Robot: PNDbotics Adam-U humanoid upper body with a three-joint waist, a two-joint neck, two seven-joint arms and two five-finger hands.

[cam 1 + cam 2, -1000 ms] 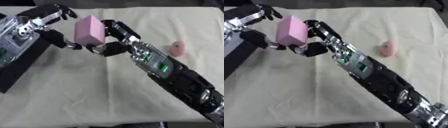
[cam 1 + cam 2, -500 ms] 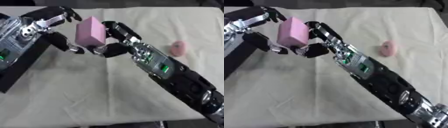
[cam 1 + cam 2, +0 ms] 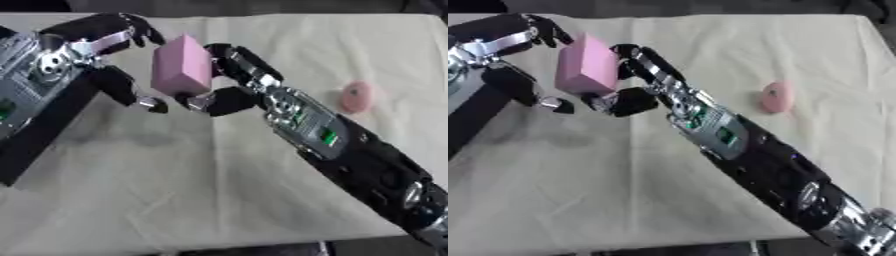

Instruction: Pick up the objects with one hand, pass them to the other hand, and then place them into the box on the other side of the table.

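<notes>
Still mid-handover; pink block (image 3: 181, 66) barely shifted

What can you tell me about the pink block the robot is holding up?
The pink block is a plain box shape with flat faces and soft-looking edges, maybe foam. It stands tall, tilted a little, held up above the cream tablecloth. The right hand curls round it from the right, thumb under its lower end. The left hand spreads open at its left side, fingers close by; whether they touch it cannot be seen.
</notes>
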